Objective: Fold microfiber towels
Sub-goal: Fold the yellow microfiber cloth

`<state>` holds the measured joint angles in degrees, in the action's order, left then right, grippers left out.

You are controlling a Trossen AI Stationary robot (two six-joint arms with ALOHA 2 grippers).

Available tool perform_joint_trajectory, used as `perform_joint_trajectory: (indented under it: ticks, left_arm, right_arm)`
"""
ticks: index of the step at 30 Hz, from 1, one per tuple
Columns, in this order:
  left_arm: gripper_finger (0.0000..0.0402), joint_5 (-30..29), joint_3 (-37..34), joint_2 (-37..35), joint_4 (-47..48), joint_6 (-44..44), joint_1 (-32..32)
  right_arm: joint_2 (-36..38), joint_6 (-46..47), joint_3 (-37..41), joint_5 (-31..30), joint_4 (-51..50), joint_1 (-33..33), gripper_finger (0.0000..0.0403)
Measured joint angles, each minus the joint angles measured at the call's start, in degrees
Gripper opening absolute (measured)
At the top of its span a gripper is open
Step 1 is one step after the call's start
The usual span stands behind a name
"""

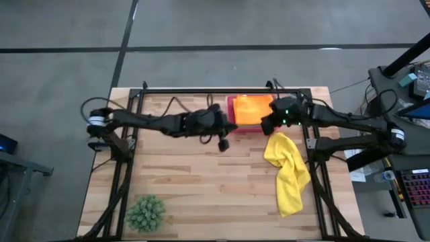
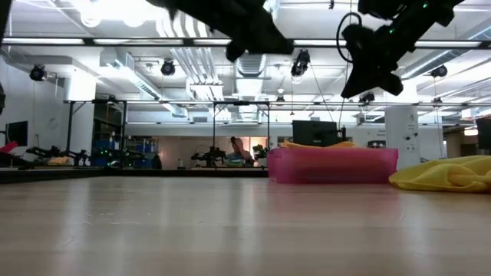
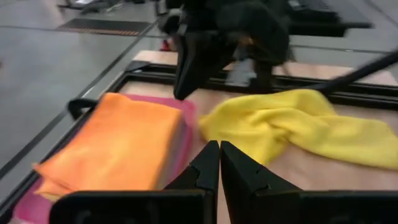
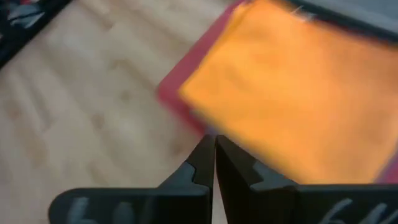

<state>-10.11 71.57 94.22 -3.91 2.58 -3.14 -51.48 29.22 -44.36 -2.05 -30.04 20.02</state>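
Lying crumpled, the yellow towel sprawls; both pincers, left and right, closed empty.

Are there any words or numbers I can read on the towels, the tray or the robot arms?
No text can be read anywhere.
Orange towel: plain, no label showing.
Yellow towel: plain, no label showing.
Pink tray: no writing.
Left gripper and right gripper, both shut and empty: faint pale marks on the right one's housing, too blurred to read.
Far room in the low view: anything there is too small to read.
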Motion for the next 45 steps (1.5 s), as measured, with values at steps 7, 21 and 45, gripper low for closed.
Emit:
perform_joint_trajectory:
  ticks: [7, 21, 45]
  left_arm:
    - [0.0001, -0.04, -5.27, -6.81, -0.03, -0.02, 6.14]
    - [0.0001, -0.28, -6.36, -9.17, 0.46, -0.01, 9.82]
    - [0.0001, -0.22, -6.36, -9.17, 0.31, -0.01, 10.08]
  right_arm:
    - [-1.88, 8.2, 0.0, 1.38, -4.18, -12.58, 0.0009]
    - [-11.91, 16.11, 0.0, 0.54, -20.77, -22.32, 0.0009]
    - [-26.77, 15.78, -0.04, -1.01, -11.16, -24.27, 0.0178]
